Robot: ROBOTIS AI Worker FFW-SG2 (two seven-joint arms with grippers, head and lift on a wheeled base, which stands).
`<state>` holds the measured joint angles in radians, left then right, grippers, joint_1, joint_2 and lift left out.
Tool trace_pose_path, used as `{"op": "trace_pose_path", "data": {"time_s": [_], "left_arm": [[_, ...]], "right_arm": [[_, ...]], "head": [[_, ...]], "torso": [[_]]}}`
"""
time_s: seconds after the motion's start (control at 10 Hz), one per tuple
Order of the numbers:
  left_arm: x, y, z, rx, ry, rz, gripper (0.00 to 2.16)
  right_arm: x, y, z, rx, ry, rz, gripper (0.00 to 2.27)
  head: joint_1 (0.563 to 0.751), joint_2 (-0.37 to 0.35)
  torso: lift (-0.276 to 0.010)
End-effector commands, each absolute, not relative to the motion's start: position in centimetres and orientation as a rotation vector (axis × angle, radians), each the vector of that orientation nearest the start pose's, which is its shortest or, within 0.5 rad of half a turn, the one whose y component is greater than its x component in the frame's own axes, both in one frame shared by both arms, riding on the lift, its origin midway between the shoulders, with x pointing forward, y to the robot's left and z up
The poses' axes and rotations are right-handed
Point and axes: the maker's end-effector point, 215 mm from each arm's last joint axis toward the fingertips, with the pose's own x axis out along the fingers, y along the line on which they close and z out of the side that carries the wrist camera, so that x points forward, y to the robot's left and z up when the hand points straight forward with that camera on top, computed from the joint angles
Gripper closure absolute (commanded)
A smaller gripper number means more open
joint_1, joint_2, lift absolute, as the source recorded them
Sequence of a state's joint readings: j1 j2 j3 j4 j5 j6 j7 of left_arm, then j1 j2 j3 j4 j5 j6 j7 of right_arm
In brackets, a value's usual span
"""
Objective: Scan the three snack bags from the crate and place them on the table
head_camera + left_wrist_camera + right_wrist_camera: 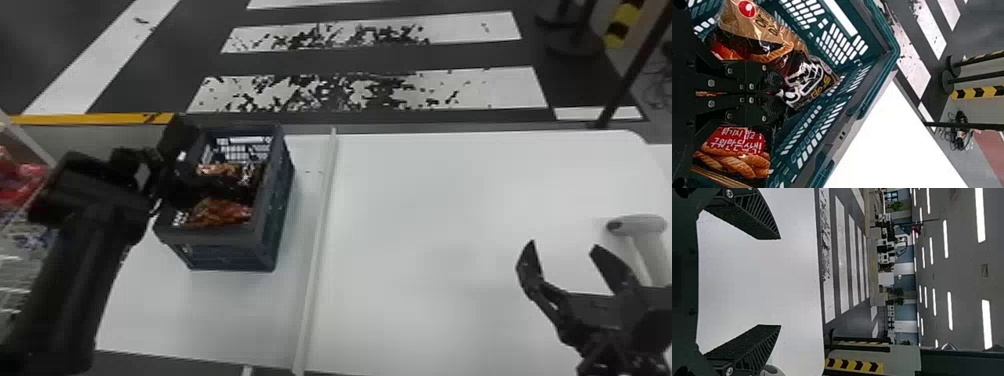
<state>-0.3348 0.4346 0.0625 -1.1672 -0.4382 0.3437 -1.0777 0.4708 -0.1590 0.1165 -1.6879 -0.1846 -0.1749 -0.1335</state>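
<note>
Left tool, fingers together, sits between snack bags inside crate; any pinch on packaging, cannot tell. Right tool, fingers apart, hangs over tabletop near scanner. Pickup apparently underway; next move likely calls for sure grip, steady lift.

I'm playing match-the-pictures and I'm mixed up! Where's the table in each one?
Head view: the table stretches from under the crate to the right side.
Left wrist view: the table is the plain white part past the crate's rim.
Right wrist view: the table is the big white part behind the right hand's open fingers.
Shared landmark: white floor stripes.
</note>
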Motion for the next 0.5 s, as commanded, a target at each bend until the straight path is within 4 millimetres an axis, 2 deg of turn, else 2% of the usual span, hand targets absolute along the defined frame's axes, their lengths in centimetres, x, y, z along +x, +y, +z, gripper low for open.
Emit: {"op": "trace_pose_path", "data": {"time_s": [0.0,0.4], "left_arm": [[56.1,39.3,-45.3,0.439,0.736,-0.648,2.13],[56.0,39.5,-41.0,0.454,0.642,-0.631,2.13]], "right_arm": [[41.8,-23.3,-47.4,0.062,0.206,-0.016,0.08],[41.5,-23.3,-47.5,0.061,0.209,-0.015,0.08]], "head": [[0.695,0.17],[0.695,0.179]], "torso": [[-0.062],[-0.062]]}}
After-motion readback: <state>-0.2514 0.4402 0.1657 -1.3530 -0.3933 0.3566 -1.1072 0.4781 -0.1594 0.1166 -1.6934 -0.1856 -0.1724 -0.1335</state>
